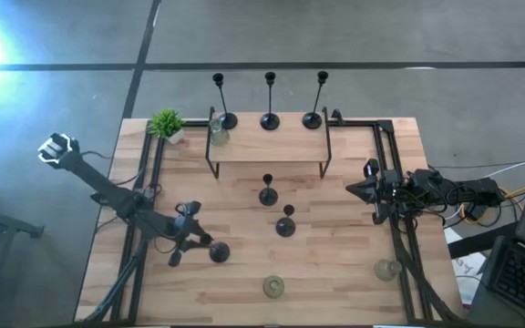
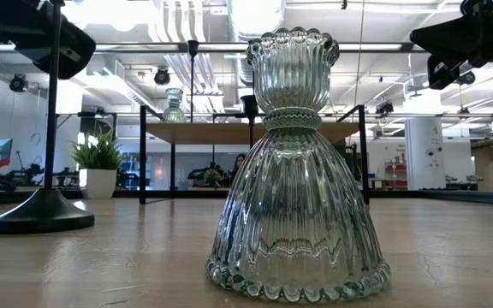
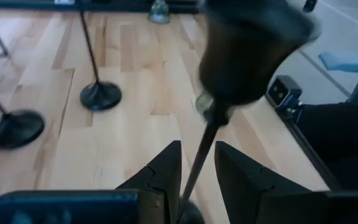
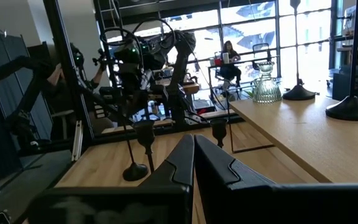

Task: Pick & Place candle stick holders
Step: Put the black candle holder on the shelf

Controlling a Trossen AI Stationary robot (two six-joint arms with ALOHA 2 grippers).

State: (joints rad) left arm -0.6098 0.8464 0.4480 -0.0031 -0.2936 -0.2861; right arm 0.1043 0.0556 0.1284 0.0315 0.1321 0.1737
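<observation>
Candle holder (image 1: 218,251) at lower left of the high view has its thin stem between our left pincer (image 1: 192,239) fingers, not closed on it. Such a thin stem may slip or tilt. Right pincer (image 1: 368,189), closed, waits at right.

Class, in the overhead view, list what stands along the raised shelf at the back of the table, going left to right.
Clear glass candle holder → black candlestick holder → second black candlestick holder → third black candlestick holder.

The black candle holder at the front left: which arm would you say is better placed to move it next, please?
Left. Its end effector straddles that candle holder's stem, while the right end effector waits empty at the table's right edge.
</observation>
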